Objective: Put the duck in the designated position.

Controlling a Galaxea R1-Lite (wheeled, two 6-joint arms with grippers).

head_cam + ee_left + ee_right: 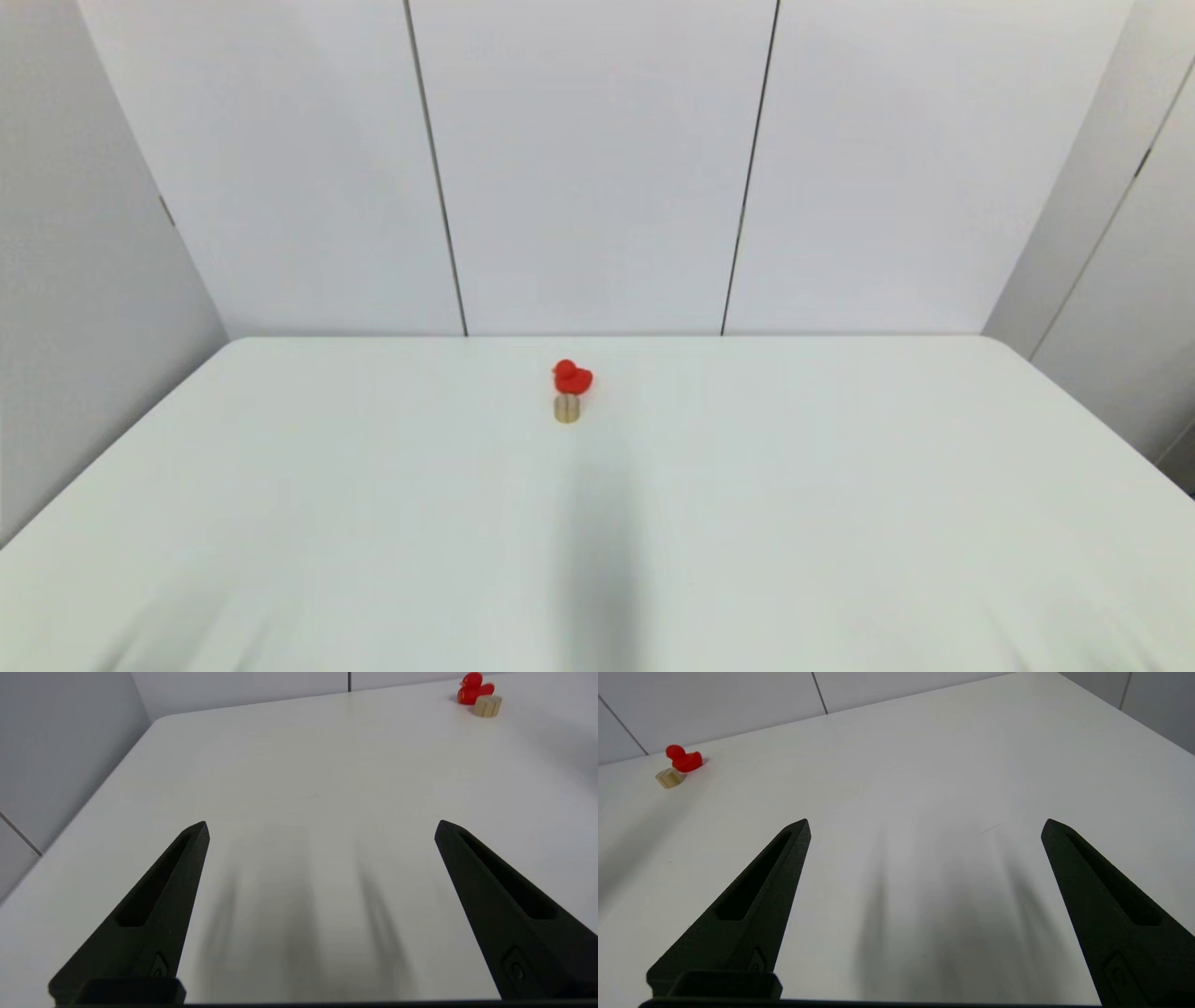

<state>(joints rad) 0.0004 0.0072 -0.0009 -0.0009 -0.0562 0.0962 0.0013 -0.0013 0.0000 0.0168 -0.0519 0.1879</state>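
Observation:
A small red duck (pixel 571 376) stands on the white table near its far edge, just behind and touching or almost touching the short tan cylinder, the designated position (pixel 567 409). The left wrist view shows the duck (pixel 473 688) and the cylinder (pixel 487 705) far off, with my left gripper (pixel 322 828) open low over the table's near left part. From the right wrist, the duck (pixel 684 759) and the cylinder (pixel 670 778) also lie far away, and my right gripper (pixel 927 826) is open over the near right part. Neither arm appears in the head view.
The white table (pixel 840 523) has rounded far corners and is boxed in by grey wall panels (pixel 597 168) behind and on both sides. A soft shadow lies along the table's middle near the front.

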